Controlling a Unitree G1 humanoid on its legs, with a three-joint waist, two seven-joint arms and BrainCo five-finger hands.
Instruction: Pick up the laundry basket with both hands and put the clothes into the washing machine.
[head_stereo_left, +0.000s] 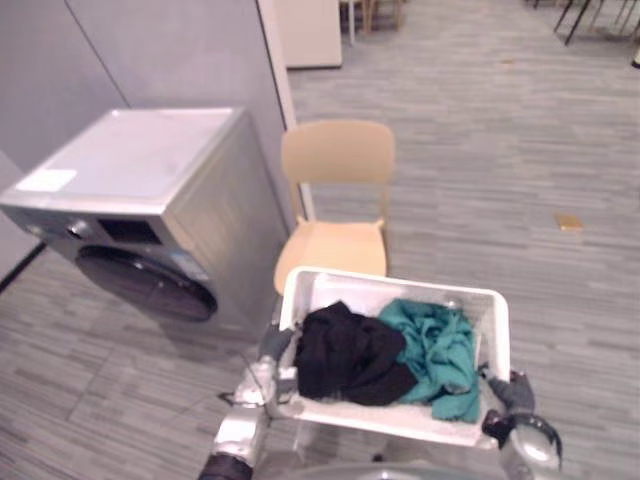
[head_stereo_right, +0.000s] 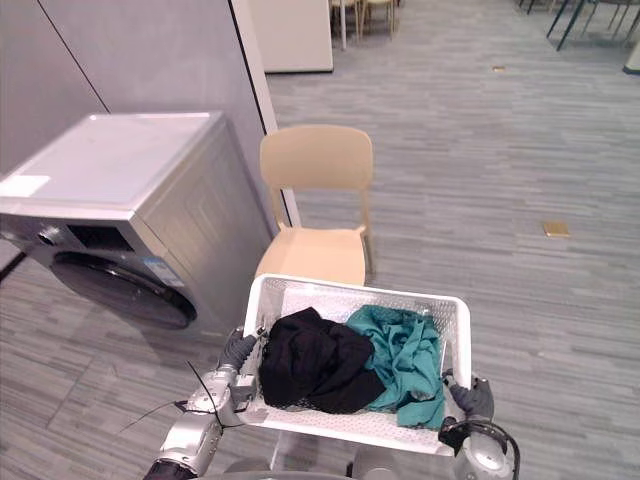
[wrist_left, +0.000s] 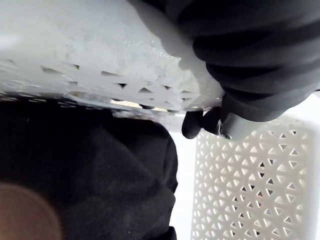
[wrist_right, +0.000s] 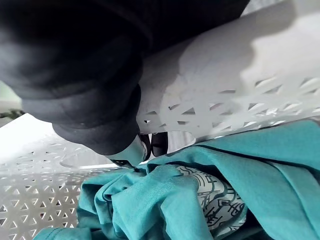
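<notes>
1. laundry basket (head_stereo_left: 360, 290): white, perforated, lower centre of the frame, carried between our two hands with its open top up.
2. contents: black garment (head_stereo_left: 345, 355) on the left half, teal garment (head_stereo_left: 440, 355) on the right half, both inside the walls.
3. left hand (head_stereo_left: 268, 372): at the basket's left short end. our wrist view shows dark-tipped fingers (wrist_left: 200, 124) hooked over the rim, clamped on it.
4. right hand (head_stereo_left: 512, 398): at the right short end, with fingers (wrist_right: 156, 145) curled under the rim and gripping likewise.
5. washing machine (head_stereo_left: 150, 190): left centre of the frame, well apart from the basket. its round door (head_stereo_left: 145, 285) looks closed to us.
6. chair (head_stereo_left: 335, 200): just beyond the basket's far side.
7. progress: we judge the two-handed pickup done. turning to the machine, opening the door and loading the clothes remain.
8. orientation: long axis runs left to right across the frame, hand to hand. the far long side faces the chair, not the machine.
</notes>
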